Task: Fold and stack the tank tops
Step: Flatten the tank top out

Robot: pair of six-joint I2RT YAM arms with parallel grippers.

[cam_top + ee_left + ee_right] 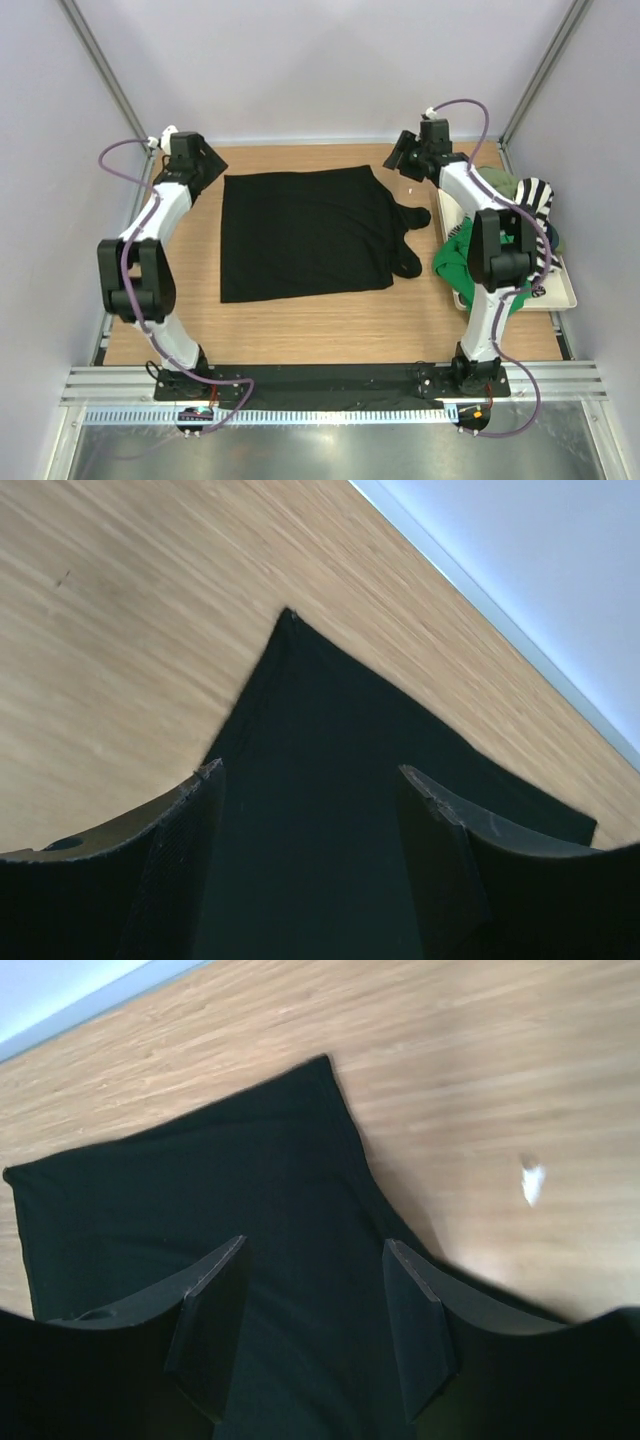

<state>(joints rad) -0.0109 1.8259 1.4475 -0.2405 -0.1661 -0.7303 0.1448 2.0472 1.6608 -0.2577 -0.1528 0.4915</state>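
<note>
A black tank top [300, 232] lies spread flat on the wooden table, straps to the right. My left gripper [203, 170] is open above its far left corner; the left wrist view shows that corner [290, 620] beyond the empty fingers [200, 820]. My right gripper [398, 160] is open above the far right corner; the right wrist view shows the black cloth [200, 1190] under its empty fingers [215, 1310]. A bright green tank top [458, 258], an olive one [497, 181] and a black-and-white striped one [536, 196] are piled at the right.
A white tray [560, 290] at the right edge holds the piled garments, with the green one spilling onto the table. A small white scrap [531, 1182] lies on the wood near the right gripper. Walls enclose the table at the back and sides.
</note>
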